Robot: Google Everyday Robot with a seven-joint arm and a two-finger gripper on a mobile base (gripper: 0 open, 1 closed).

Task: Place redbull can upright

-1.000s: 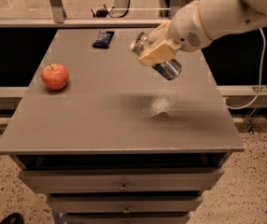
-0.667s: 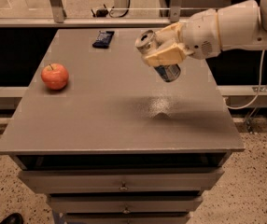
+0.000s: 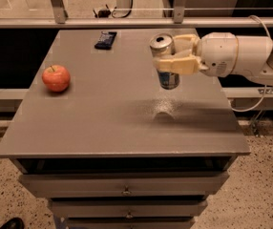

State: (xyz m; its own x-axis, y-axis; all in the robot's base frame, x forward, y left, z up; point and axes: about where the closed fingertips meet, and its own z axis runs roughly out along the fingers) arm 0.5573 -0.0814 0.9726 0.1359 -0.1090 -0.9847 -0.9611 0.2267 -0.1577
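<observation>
Redbull can [image 3: 165, 63] in the grip of the gripper [image 3: 173, 56], up in the air over the right half of the table [image 3: 103, 128]. Hangs close to upright, shiny silver top uppermost and tipped a little toward the camera, blue lower end pointing down. Does not touch the tabletop; throws a soft shadow [image 3: 162, 108] with a pale glint onto the grey surface just below.

Pincer clamped on the can's middle: one beige finger [image 3: 174, 66] across the front, the other partly seen behind the upper part, near the rim. Mounted on a thick white arm [image 3: 236, 54] stretching in from the right, roughly level above the table's right edge.

Elsewhere on the table: red apple [image 3: 56, 78] on the left side, stem up, well apart from the can. Small dark packet [image 3: 106, 39] lying flat near the far edge, left of the can and farther back than the apple, touching neither.

Under the tabletop: stacked drawers [image 3: 127, 191], each with a small pull at the middle. Behind the table: metal rail [image 3: 127, 22] running across, with upright posts rising from it. To the right, beneath the arm: thin pale cable [image 3: 251, 106] looping down beside the table toward the speckled floor [image 3: 270, 175]. Bottom left corner: dark shoe-like shape [image 3: 12, 222] at the very edge of view, too little of it shown to tell more.
</observation>
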